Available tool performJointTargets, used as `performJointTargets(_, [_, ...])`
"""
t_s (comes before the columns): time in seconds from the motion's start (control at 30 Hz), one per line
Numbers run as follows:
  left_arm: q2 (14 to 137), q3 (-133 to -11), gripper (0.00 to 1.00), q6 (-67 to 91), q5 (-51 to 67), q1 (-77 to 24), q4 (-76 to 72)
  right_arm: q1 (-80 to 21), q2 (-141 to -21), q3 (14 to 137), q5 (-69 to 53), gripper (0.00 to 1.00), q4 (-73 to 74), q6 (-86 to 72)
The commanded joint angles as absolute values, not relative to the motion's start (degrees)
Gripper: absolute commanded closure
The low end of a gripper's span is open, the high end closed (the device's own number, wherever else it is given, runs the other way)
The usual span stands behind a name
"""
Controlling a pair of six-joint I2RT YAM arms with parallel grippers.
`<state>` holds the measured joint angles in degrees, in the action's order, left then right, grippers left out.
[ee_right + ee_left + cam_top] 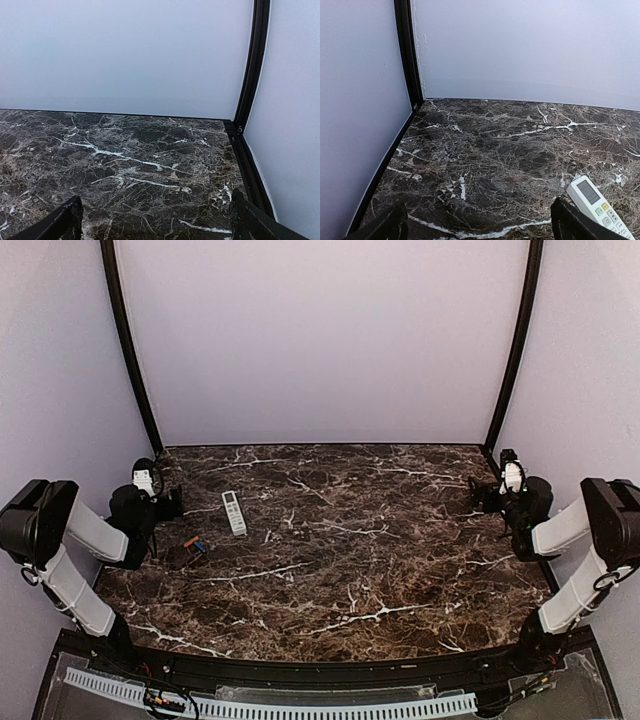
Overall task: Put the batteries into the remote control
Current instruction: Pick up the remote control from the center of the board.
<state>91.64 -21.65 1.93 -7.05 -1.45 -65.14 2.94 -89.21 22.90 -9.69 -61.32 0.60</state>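
Observation:
The white remote control (233, 512) lies buttons up on the dark marble table (360, 570), left of centre. Its top end also shows at the lower right of the left wrist view (598, 206). Two tiny batteries (194, 543), orange and blue, lie together just left and nearer than the remote. My left gripper (172, 502) is open and empty, hovering left of the remote and beyond the batteries. Its fingers (570, 224) stand wide apart. My right gripper (478, 496) is open and empty at the far right of the table, its fingers (65, 220) wide apart.
Pale walls with black corner posts (128, 350) close the table at the back and sides. A black rim (300, 670) runs along the near edge by the arm bases.

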Motion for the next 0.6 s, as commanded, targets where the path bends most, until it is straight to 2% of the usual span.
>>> performJointTargets(0.0, [90.3, -22.1, 0.01, 1.3, -6.6, -1.3, -66.5, 2.7, -88.7, 23.3, -10.4, 0.01, -63.2, 0.9])
performJointTargets(0.1, [90.3, -22.1, 0.01, 1.3, -6.6, -1.3, -66.6, 2.7, -86.9, 23.8, -7.8, 0.01, -61.3, 0.0])
performJointTargets(0.27, [90.1, -22.2, 0.01, 1.2, -7.0, -1.4, -66.8, 2.7, -76.2, 27.3, -6.7, 0.01, -46.5, -1.1])
performJointTargets(0.33, [86.5, -24.9, 0.01, 3.5, -14.9, -2.1, -59.7, 2.8, -72.6, 29.5, -7.5, 0.01, -40.4, -4.7])
performJointTargets(0.4, [81.0, -31.7, 0.01, 7.1, -23.7, -2.1, -43.2, 2.7, -69.2, 31.9, -11.5, 0.01, -35.3, -8.2])
performJointTargets(0.53, [76.4, -41.6, 0.01, 8.7, -20.5, -4.4, -35.7, 2.4, -66.3, 36.0, -17.9, 0.01, -28.6, -15.4])
performJointTargets(0.57, [76.8, -44.1, 0.04, 11.7, -21.8, -5.6, -28.0, 2.0, -66.0, 37.8, -17.3, 0.01, -25.6, -17.6])
